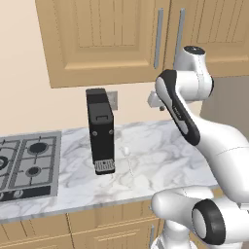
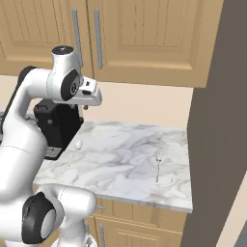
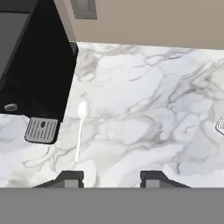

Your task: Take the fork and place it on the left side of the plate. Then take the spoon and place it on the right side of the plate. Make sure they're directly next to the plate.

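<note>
Your gripper has its jaws parted with nothing between them; in the hand view the two dark fingertips stand apart over bare marble, holding nothing. You see the hand high above the counter in the right base view, up near the wall and close to the cabinets.

Just beyond the left fingertip in the hand view lies the spoon, pale and slim, its rounded bowl pointing toward the wall and its handle running back toward you. It rests flat on the marble just beside the black coffee machine, near that machine's grey drip tray. You can pick the spoon out in the right base view too, a faint pale line next to the machine.

The fork lies well apart from the spoon, on the far right part of the counter in the right base view, thin and straight, near the dark side wall. At the right edge of the hand view a small pale ribbed shape shows, too cropped to identify.

A stove sits at the left end of the counter in the left base view.
</note>
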Tool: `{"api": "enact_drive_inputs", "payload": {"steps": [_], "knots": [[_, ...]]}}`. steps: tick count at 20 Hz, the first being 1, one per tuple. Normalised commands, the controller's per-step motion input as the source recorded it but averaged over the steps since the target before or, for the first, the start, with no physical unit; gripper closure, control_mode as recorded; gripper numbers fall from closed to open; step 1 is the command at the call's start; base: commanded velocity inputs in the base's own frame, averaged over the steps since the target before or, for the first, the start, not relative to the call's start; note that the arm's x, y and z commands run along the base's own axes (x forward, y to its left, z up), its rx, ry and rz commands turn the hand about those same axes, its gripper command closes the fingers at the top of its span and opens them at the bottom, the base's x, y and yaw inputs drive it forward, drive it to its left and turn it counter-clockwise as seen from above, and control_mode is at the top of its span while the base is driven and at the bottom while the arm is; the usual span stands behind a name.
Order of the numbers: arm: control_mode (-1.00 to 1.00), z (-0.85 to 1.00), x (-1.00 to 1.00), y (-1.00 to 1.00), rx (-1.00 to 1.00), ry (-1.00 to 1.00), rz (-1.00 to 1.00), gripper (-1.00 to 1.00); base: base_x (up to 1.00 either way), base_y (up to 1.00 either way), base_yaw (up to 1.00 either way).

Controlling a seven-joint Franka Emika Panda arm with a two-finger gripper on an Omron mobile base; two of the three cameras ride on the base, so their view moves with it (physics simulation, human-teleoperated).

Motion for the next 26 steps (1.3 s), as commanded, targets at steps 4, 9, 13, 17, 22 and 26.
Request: {"api": "enact_drive_inputs", "payload": {"steps": [4,9,13,17,22,26], "knots": [[-1.00,-0.01,-0.34,-0.04,0.00,-0.02,-0.01,-1.00,0.00,0.00,0.00],[-1.00,-0.09,-0.71,-0.32,0.00,-0.04,-0.09,-1.00,0.00,0.00,0.00],[-1.00,-0.10,-0.62,-0.65,0.00,0.00,-0.06,-1.00,0.00,0.00,0.00],[-1.00,-0.19,-0.39,-0.95,0.00,0.00,0.00,-1.00,0.00,0.00,0.00],[-1.00,-0.49,-0.07,-0.99,0.02,0.01,-0.01,-1.00,0.00,0.00,0.00],[-1.00,-0.61,0.02,-0.76,0.02,0.00,-0.01,-1.00,0.00,0.00,0.00]]}}
